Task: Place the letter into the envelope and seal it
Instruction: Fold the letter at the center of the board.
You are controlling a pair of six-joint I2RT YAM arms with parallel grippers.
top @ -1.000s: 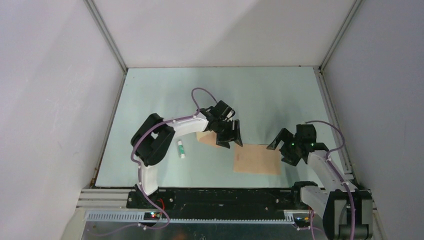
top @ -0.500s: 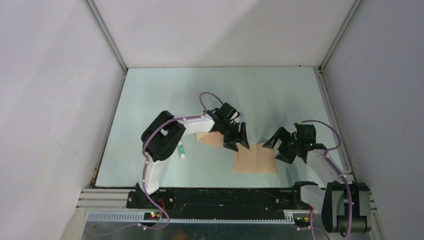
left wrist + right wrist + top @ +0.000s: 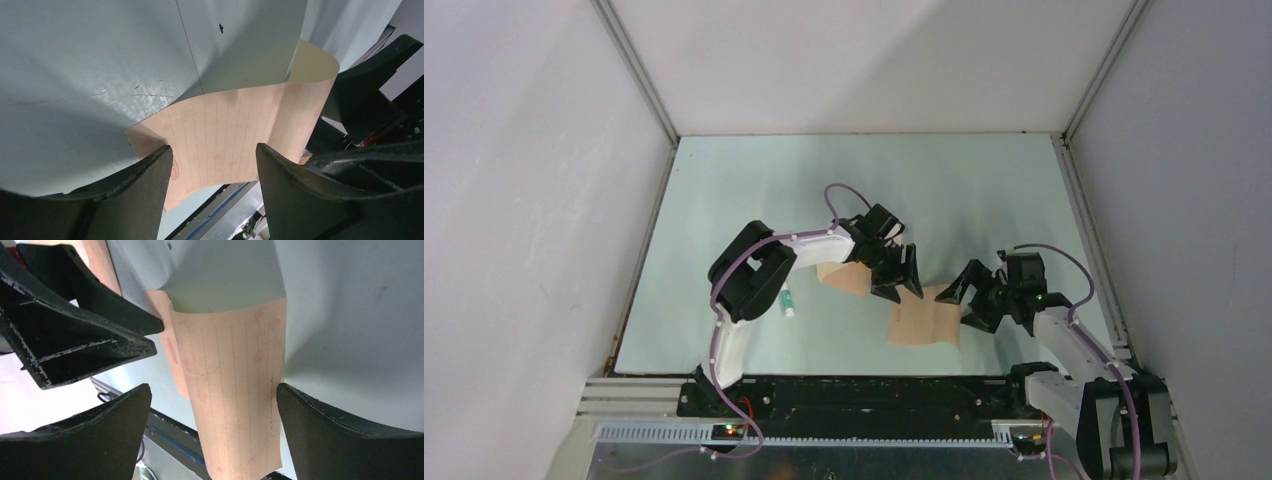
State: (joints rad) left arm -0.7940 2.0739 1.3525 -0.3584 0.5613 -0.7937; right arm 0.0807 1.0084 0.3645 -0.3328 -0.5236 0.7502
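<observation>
Pale mint tabletop [image 3: 724, 200], matte and faintly scuffed, boxed in by plain white walls [image 3: 524, 200] with aluminium rails in the corners. Near the front centre lies the letter [image 3: 921, 322], a thin peach sheet ruled with dotted lines, buckled into a hump. The left gripper [image 3: 900, 288] stands released, black fingers astride the sheet's far-left corner; the right gripper [image 3: 959, 307] gapes wide at its right edge. The tan envelope [image 3: 844, 280] sits just left, partly under the left arm
</observation>
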